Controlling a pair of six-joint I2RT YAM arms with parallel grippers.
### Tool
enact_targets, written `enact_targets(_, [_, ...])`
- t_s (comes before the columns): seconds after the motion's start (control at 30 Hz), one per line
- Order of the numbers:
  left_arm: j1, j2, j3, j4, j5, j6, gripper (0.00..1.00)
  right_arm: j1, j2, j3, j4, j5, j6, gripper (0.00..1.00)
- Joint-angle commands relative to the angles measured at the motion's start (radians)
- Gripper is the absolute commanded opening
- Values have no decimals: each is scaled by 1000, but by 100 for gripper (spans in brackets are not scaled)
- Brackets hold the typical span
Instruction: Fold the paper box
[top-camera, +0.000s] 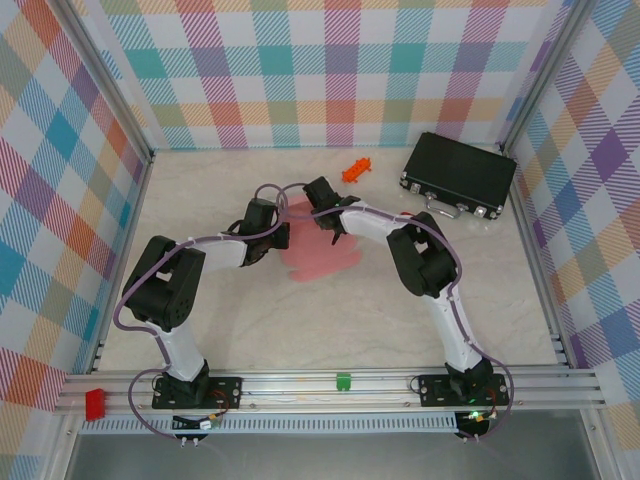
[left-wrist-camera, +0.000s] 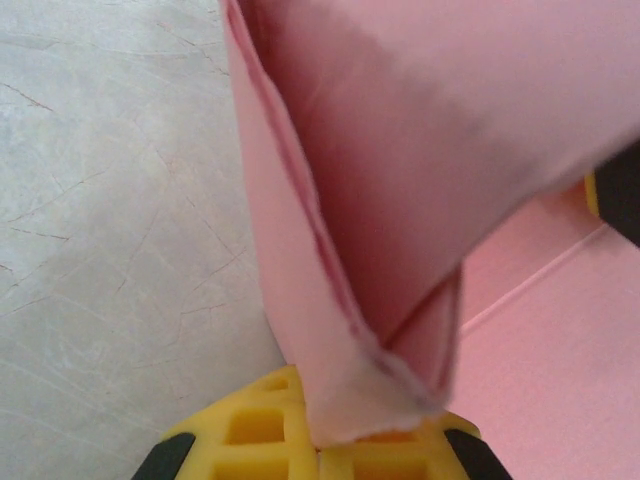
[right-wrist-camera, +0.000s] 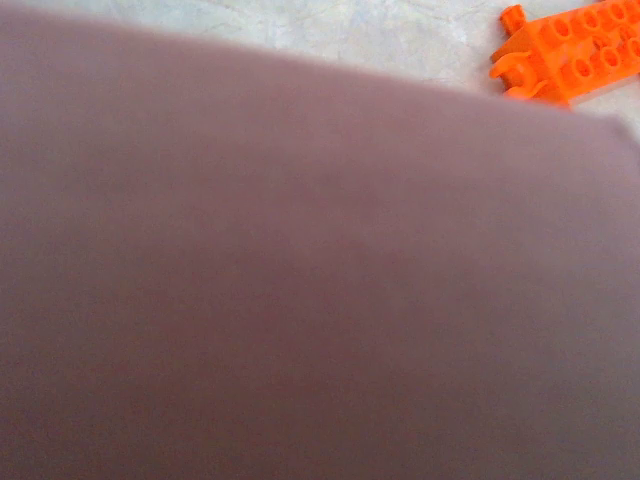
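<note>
The pink paper box (top-camera: 322, 255) lies partly folded in the middle of the table. My left gripper (top-camera: 281, 236) reaches it from the left. In the left wrist view its yellow fingers (left-wrist-camera: 255, 430) are shut on a raised, doubled flap of the paper box (left-wrist-camera: 400, 150), with the left gripper (left-wrist-camera: 325, 442) pinching the flap's lower corner. My right gripper (top-camera: 322, 200) sits at the box's far edge. In the right wrist view a blurred pinkish sheet of the paper box (right-wrist-camera: 300, 280) lies right against the lens and hides the right fingers.
An orange toy brick (top-camera: 356, 170) (right-wrist-camera: 575, 50) lies just beyond the box. A black hard case (top-camera: 460, 172) stands at the back right. Checked walls close in the table on three sides, and a small red object (top-camera: 97, 402) sits on the front rail.
</note>
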Motion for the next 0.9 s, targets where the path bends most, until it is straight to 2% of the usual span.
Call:
enact_targets(0.0, [-17,-16,29,3,12,16,2,5,-52,-22,-21,-42,-20,40])
enact_targets(0.07, [-17,-17,30,0,10,16,2,5,-60,-28,-21,-46,-20,46])
enact_targets(0.53, [-16,-19,29,-10,-6,10,1,6,-134,-125,3,-55,-8,71])
enact_targets(0.87, [-17,-26,40,-33,-18,-15,1,6,-269,-294,94,-167,-18,83])
